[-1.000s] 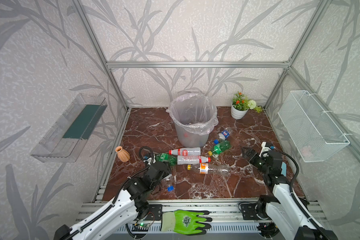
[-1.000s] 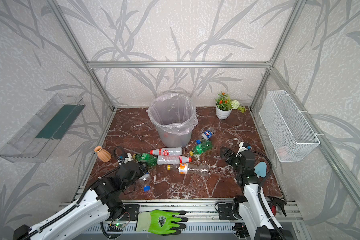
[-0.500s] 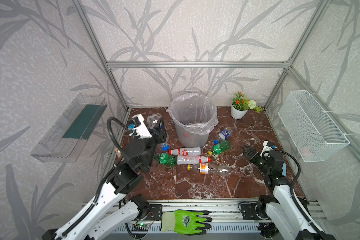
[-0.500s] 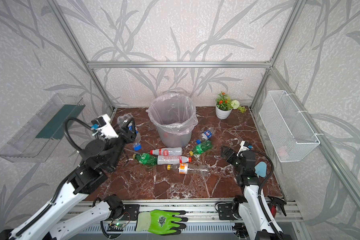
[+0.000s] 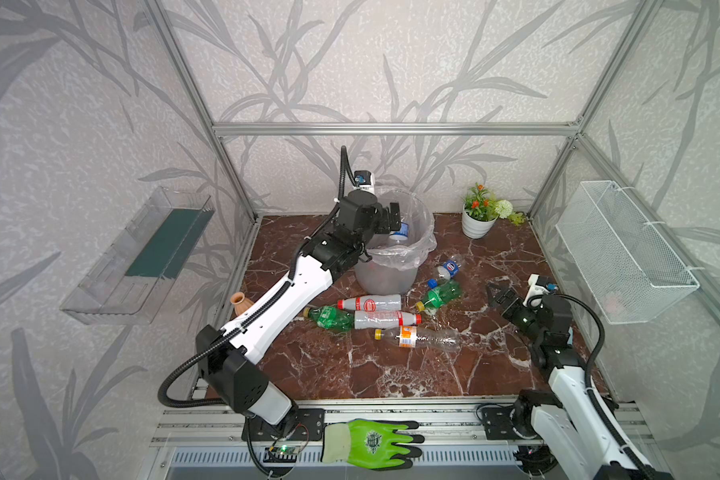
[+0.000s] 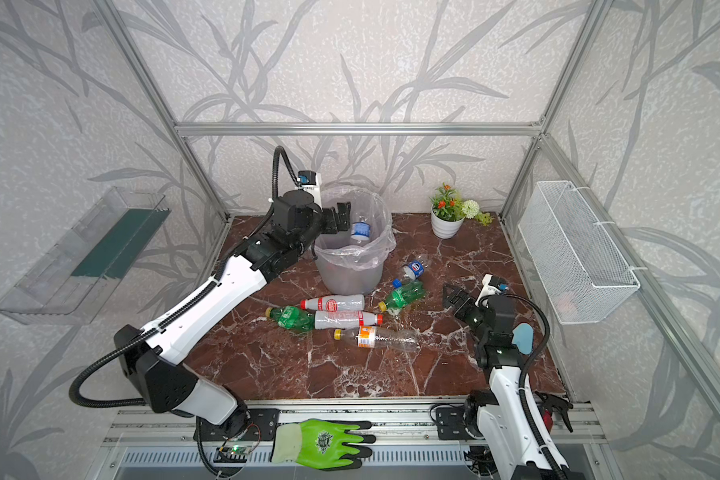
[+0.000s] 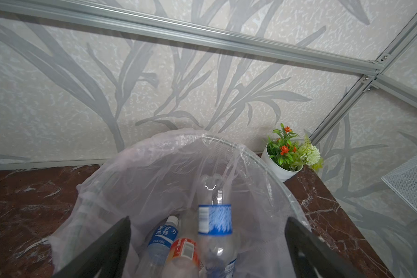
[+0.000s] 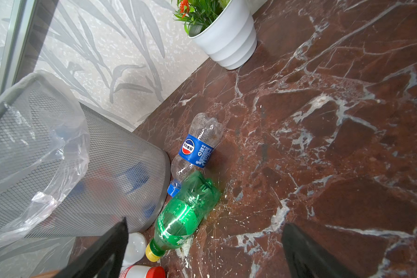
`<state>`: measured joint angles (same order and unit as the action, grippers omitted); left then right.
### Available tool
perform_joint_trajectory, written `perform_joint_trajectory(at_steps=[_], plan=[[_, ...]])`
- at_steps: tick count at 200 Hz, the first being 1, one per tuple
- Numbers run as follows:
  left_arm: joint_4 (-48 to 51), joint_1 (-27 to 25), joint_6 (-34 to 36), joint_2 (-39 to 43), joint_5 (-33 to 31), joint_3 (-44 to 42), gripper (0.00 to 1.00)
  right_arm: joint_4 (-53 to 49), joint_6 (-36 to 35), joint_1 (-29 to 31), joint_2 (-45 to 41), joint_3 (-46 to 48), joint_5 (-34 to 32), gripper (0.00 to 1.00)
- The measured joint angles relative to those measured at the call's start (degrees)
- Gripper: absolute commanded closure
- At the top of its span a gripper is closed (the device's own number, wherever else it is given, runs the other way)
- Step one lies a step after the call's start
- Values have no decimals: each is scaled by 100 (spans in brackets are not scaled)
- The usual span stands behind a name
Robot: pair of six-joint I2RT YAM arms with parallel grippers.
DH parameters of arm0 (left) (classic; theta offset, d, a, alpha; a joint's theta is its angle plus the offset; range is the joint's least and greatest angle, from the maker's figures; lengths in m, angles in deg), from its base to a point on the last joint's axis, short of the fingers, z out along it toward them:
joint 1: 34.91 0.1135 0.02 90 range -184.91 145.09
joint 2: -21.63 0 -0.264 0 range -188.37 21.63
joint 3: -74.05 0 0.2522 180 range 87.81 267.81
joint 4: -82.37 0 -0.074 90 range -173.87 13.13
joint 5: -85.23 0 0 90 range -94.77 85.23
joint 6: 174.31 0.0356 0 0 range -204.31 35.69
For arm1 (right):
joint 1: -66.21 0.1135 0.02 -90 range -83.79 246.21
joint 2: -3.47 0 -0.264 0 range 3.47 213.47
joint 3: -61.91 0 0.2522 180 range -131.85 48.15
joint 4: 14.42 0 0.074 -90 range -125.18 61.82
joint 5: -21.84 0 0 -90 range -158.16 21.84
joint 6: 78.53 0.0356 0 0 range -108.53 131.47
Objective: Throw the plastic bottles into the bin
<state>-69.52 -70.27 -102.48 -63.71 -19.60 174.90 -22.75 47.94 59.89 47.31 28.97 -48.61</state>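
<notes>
While the left gripper [image 6: 345, 218] hangs spread wide at the edge of the bin [image 6: 352, 274], the blue-label bottle [image 6: 359, 230] is loose inside, just right of it.

Worktop [image 5: 391, 374]: red-brown marble, white veining. Bin [image 5: 385, 276]: grey mesh, clear liner. Green bottles [image 5: 441, 294]: yellow caps. White bottles [image 5: 381, 319]: red bands and caps. Orange-labelled bottle [image 5: 416, 336]: clear, yellow cap. Blue-labelled bottle [image 5: 449, 268]: clear, blue cap. Flower pot [image 5: 476, 226]: white. Glove [image 5: 371, 442]: bright green, black fingertips. Walls [image 5: 391, 62]: pale grey, leaf-patterned. Vase [image 5: 238, 301]: terracotta.
</notes>
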Motion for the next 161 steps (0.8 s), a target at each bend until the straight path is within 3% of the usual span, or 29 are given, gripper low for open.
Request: perform_joint_trajectory(at_steps=[55,100,161], plan=[[-417,0,28,1305,323,-828,1,-13,7,0,455,-72,55,1],[-870,-131,-11,2212,313,-2413,1,-4,205,103,822,-83,90,5],[-831,-199,-173,3504,-299,-4009,1,306,553,1143,1910,-463,-232,6]])
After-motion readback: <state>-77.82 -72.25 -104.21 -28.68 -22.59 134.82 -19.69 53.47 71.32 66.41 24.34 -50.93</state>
